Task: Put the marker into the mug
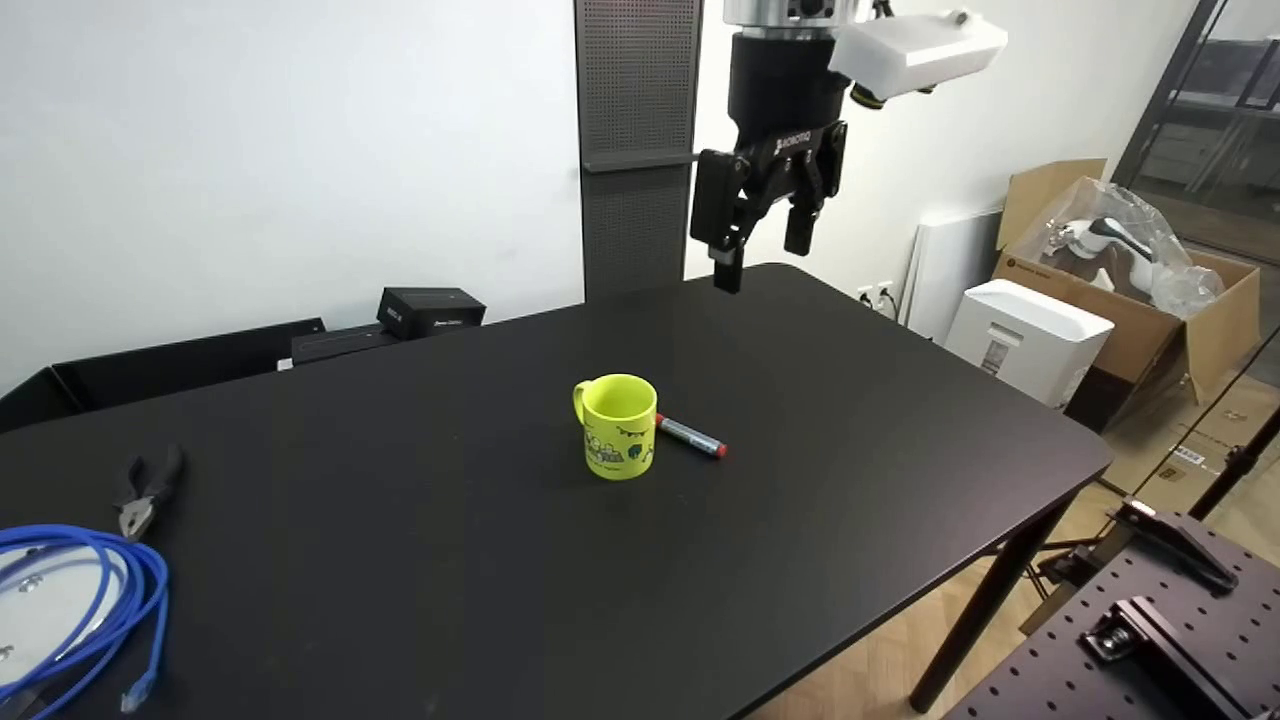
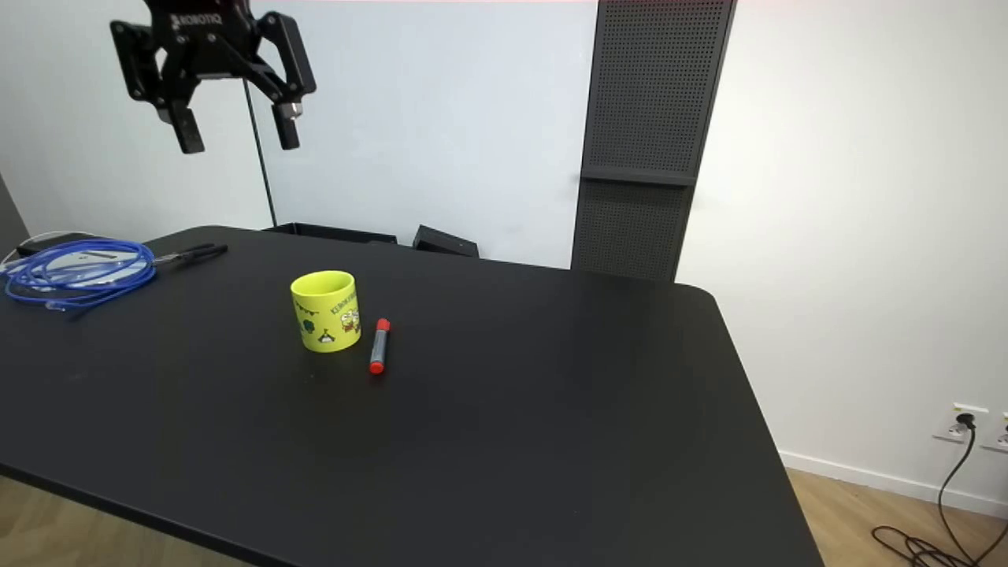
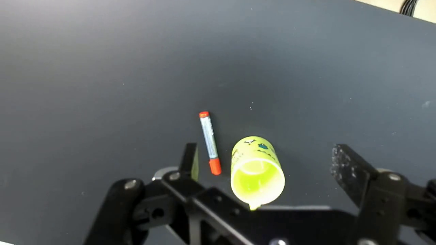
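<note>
Gripper is black, jointed, two blocky fingers, white ROBOTIQ lettering across front. Directly above it, fat black cylinder, topped by silver section. Up and to its side, white rounded box, dark yellow-edged round parts underneath. Silver screws around the fingers; one fingertip speckled white.

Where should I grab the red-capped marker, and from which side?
I'd grip the red-capped marker mid-barrel, from straight above: it lies flat, not touching the yellow-green mug, so the hand could close across its slim width.
</note>
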`<state>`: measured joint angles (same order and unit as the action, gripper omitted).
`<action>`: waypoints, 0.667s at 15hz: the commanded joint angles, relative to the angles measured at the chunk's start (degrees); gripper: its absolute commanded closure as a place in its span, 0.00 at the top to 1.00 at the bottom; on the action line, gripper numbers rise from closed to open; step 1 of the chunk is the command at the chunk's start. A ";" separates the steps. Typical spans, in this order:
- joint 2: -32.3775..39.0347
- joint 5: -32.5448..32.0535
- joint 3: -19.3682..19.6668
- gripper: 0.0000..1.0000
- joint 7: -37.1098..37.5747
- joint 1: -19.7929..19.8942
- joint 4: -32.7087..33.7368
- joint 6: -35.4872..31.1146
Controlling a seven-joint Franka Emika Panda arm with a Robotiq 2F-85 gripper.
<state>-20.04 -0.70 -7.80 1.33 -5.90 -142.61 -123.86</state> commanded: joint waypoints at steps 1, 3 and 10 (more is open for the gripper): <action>6.76 3.39 4.38 1.00 -8.98 -0.23 4.35 -2.04; 9.97 4.32 6.22 1.00 -15.85 -0.08 6.33 -0.80; 13.44 3.59 6.51 1.00 -20.87 0.98 7.91 0.01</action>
<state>-6.58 2.84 -0.86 -19.53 -5.34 -134.76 -123.96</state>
